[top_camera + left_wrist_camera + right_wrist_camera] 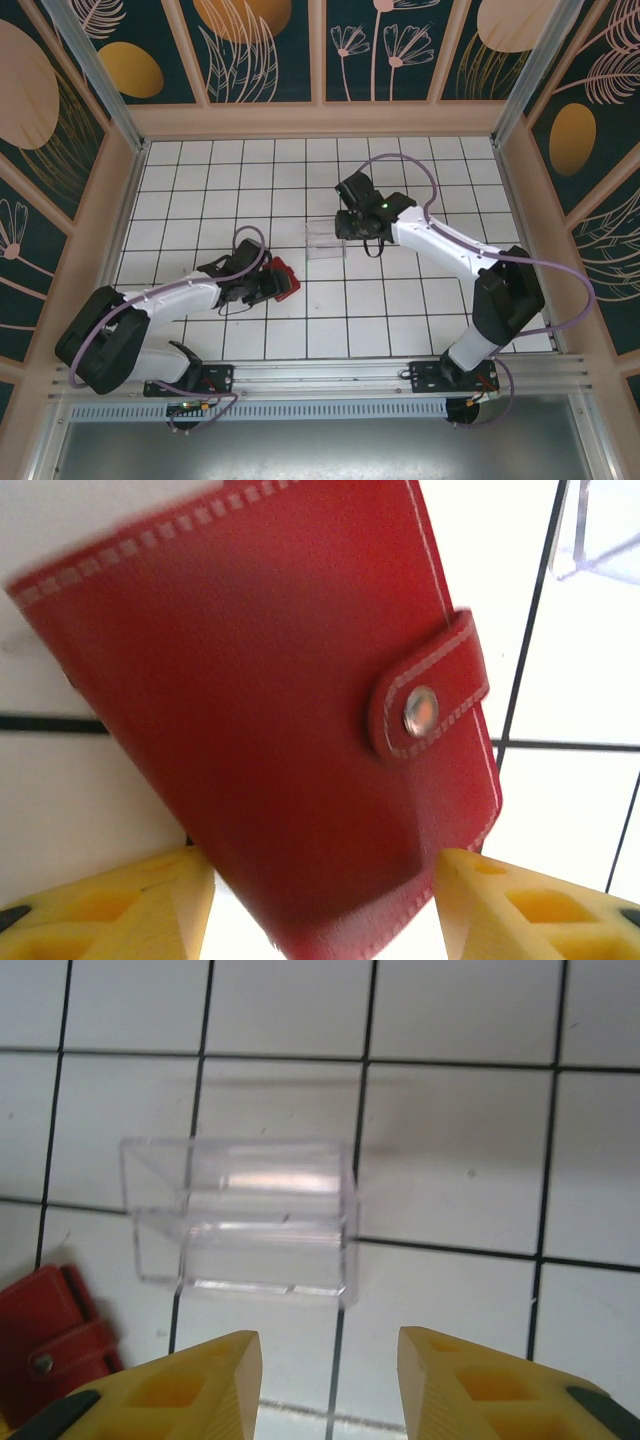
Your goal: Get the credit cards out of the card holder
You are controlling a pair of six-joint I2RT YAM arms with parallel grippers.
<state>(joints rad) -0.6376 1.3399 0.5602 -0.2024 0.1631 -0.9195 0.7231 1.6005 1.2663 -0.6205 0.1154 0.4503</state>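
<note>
Left wrist view first: how does the card holder point(270, 710) look?

Red, folded closed, white stitching along the edges, its snap tab point(425, 700) pressed down on a metal stud. It is a little blurred and sits tilted.

And the left gripper point(325, 880)?

Its two yellow fingers point(120, 910) stand apart with the holder's lower end between them. I cannot tell whether they press on it or only flank it.

Where is the holder relative to the transparent box point(322, 240)?

From the top external view, the holder point(285, 279) lies near the box, to its left and on the side toward the arm bases, on the white tiled table point(200, 190). The left gripper point(262, 285) is at the holder's far side from the box.

What about the right gripper point(330, 1345)?

Its fingers are spread with nothing between them, just short of the box point(240, 1220). The holder point(50, 1350) shows beside the box at that view's lower left. From above, the right gripper point(348, 220) is just right of the box.
</note>
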